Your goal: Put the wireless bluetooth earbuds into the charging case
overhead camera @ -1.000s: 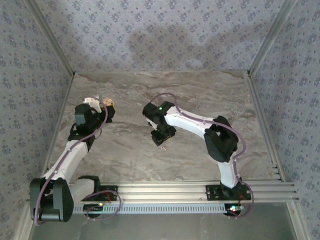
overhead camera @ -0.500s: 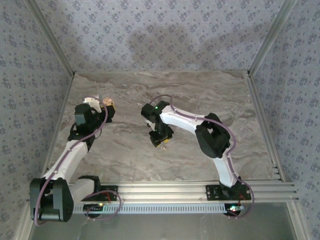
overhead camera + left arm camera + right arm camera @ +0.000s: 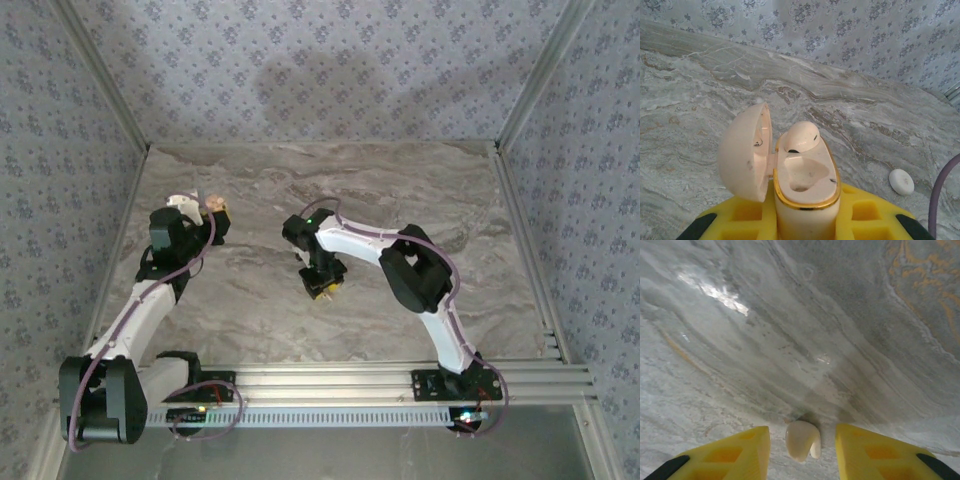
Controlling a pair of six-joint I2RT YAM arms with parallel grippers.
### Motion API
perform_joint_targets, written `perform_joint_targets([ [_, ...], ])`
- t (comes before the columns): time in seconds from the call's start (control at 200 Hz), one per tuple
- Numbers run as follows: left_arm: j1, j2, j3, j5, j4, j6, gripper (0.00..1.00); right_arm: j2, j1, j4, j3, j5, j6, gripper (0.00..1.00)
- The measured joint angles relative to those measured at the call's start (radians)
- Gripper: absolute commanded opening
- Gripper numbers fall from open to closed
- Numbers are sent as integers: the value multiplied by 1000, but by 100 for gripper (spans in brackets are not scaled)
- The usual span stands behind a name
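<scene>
Right pincer (image 3: 801,430) gapes astride the loose earbud (image 3: 801,441) at mid-table. My left pincer (image 3: 805,220) clamps the open case (image 3: 805,177), one bud (image 3: 800,136) seated. Next, I reckon: close gently, lift, carry over.

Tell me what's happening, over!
Left gripper shut on open peach hinged case, one white earbud seated. Right gripper open, straddling second white earbud on marble table. No obstacle seen.

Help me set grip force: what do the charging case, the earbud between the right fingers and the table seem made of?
Charging case: likely glossy peach plastic, soft highlights; its gold rim looks metal-plated. Earbud: smooth cream-white plastic, faint sheen. Table: grey veined marble look with bright glare; real stone or printed laminate, cannot tell.
</scene>
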Motion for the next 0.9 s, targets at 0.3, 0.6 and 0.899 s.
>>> perform_joint_targets([
  [0.3, 0, 0, 0, 0, 0, 0, 17, 4, -3, 8, -10, 2, 8, 32],
  [0.6, 0, 0, 0, 0, -3, 0, 17, -27, -5, 50, -57, 19, 39, 25],
  [0.899, -42, 4, 0, 1, 1, 2, 17, -190, -29, 219, -252, 16, 121, 23],
])
